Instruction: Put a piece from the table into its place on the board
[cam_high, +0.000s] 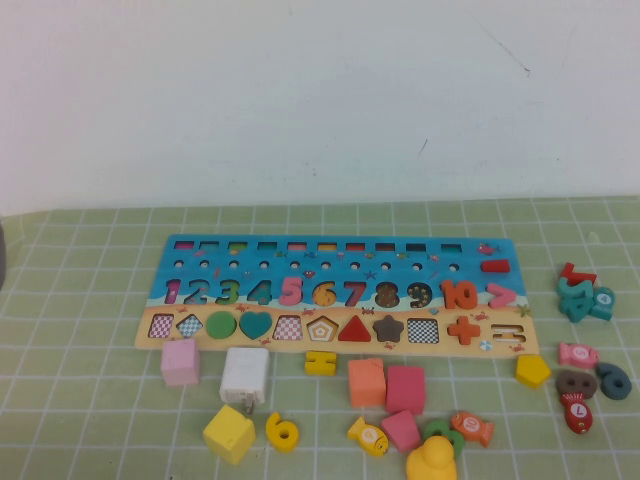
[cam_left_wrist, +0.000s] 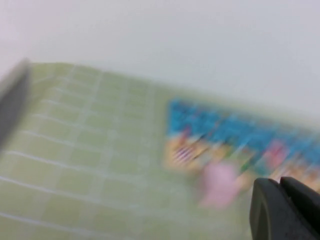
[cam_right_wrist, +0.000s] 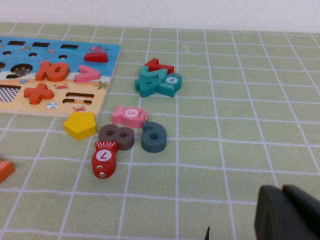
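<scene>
The piece, a small flat yellow "6" (cam_high: 283, 432), lies on the green checked cloth near the front, just right of a yellow cube (cam_high: 229, 433). The board (cam_high: 470, 268) lies flat across the middle, with a blue numeral band above a tan strip of shapes. Neither arm shows in the high view. In the blurred left wrist view my left gripper (cam_left_wrist: 280, 185) is shut and empty, hanging above the cloth near the board's left end (cam_left_wrist: 225, 130). My right gripper (cam_right_wrist: 282, 190) is also shut and empty, over bare cloth right of the board's right end (cam_right_wrist: 112, 55).
In front of the board are a pink cube (cam_high: 180, 361), a white cube (cam_high: 244, 374), a yellow equals sign (cam_high: 320, 362), an orange cube (cam_high: 366, 382) and a pink block (cam_high: 405, 388). Teal numerals (cam_right_wrist: 155, 80), a brown 8 (cam_right_wrist: 116, 136), a dark blue 6 (cam_right_wrist: 153, 136) and fish pieces lie right.
</scene>
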